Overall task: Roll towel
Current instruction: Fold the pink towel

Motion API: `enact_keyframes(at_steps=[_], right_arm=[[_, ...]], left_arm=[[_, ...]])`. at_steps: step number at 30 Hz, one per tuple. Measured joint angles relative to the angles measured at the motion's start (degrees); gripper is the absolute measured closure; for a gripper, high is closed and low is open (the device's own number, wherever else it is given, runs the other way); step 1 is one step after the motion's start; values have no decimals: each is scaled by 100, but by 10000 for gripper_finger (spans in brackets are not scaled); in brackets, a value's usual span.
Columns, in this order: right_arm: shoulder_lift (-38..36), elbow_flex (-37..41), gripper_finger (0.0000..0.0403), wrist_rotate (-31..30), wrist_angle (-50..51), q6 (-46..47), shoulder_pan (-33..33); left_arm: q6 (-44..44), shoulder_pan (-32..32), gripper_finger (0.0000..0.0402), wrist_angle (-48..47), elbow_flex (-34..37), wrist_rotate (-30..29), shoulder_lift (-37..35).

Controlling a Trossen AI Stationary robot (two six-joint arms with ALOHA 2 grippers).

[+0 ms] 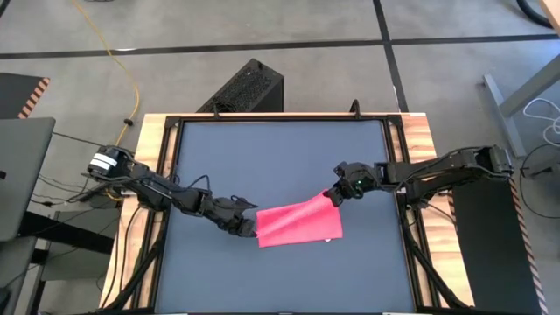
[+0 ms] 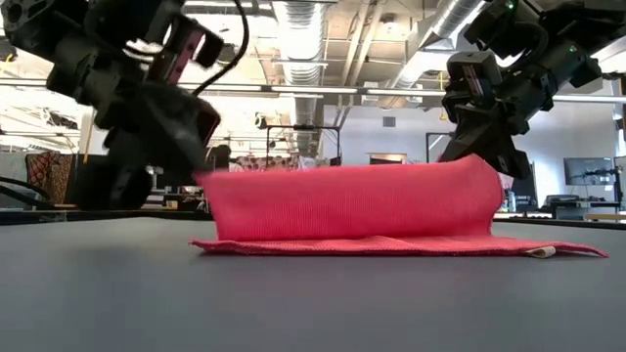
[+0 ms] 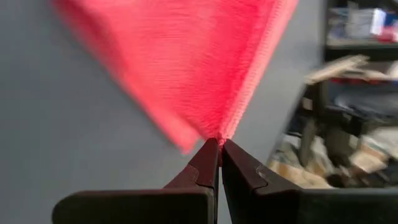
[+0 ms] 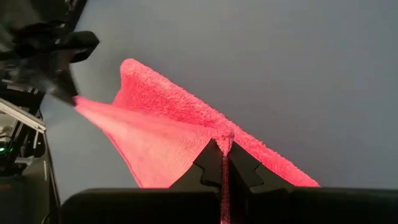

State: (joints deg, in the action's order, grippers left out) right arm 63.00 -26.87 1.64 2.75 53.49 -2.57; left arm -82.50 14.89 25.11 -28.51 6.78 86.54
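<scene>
You're early in this one: the towel sits right of the worktop's middle, only folded over once. Left gripper and right gripper each clenched on a lifted corner, rolling's all ahead.

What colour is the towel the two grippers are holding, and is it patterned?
Bright pink towel, plain; clearest in the low view.

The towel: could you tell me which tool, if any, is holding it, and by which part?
Both: the left tool and the right tool each pinch a corner of the towel, lifting one edge.
</scene>
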Motion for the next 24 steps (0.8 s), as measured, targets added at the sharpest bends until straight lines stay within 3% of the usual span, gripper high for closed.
enact_keyframes(at_steps=[12,24], right_arm=[[0,0,380,-54,-29,-102,-104],[0,0,381,200,-223,-600,-1019]], left_arm=[[213,-195,401,51,2,-145,2],[1008,-1134,401,-8,2,-120,2]])
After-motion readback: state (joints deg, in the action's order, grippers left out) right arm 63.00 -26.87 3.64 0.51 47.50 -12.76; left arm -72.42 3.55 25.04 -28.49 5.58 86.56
